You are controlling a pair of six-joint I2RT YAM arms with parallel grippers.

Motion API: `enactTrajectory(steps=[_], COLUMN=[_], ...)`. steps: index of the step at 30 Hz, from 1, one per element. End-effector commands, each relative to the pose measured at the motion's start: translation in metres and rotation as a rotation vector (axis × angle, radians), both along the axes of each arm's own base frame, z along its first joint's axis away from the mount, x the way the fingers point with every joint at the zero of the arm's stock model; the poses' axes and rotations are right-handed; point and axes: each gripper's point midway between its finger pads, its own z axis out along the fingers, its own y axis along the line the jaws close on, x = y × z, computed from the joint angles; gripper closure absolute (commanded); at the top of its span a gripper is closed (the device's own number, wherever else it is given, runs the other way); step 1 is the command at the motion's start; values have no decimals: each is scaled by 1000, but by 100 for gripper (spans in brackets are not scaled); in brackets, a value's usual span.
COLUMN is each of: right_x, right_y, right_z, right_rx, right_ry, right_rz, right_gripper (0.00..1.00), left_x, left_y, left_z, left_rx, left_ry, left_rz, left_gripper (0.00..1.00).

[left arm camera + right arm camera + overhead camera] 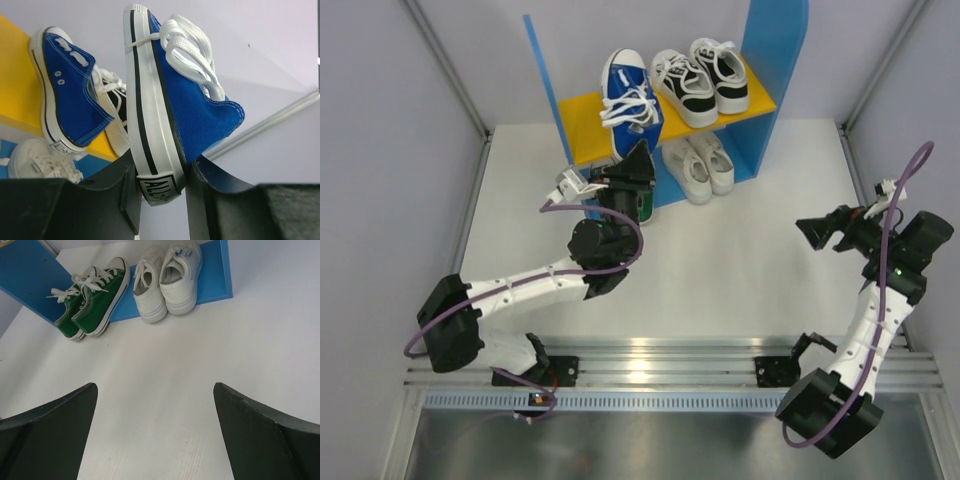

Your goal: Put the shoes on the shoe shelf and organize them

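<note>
Left claw [162, 181]: clamped on the heel of 1 blue sneaker [187, 102], held at the left end of the upper board; I cannot tell whether it touches the board.
Right claw [155, 432]: spread wide and empty over the bare tabletop [740, 260], well apart from the shelf.
Shoe shelf [775, 60]: stands at the far side, with blue side panels.
Orange-yellow board [582, 125]: the other blue sneaker [70, 97] lies on its left part, and a black-and-white pair [700, 78] fills the right.
Lower level: green pair [90, 300] on the left, white pair [167, 282] just beside it on the right.
Done: by my reading, 7 of 8 shoes are shelved.
Left to do: seat the held sneaker beside its mate and release it; the gap looks tight.
</note>
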Motion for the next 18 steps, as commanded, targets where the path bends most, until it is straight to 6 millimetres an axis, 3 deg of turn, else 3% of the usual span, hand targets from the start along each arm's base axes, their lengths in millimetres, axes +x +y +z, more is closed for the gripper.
enactTrajectory(steps=[1,5,11,18], right_x=[0,-1,-2,-3], right_y=[-3,-4,-6,-8], right_z=[4,3,2,3], right_rx=[-31,-25,-14,-9], right_ry=[-53,-55,-51,-52], right_rz=[22,23,19,12], right_gripper=[1,1,1,1], left_x=[-1,17,43,62], left_y=[41,53,52,65], left_z=[55,48,27,7], left_rx=[-260,-307,-355,-437], left_ry=[-118,-108,-82,-45], left_rz=[65,114,147,225], left_gripper=[100,100,100,100])
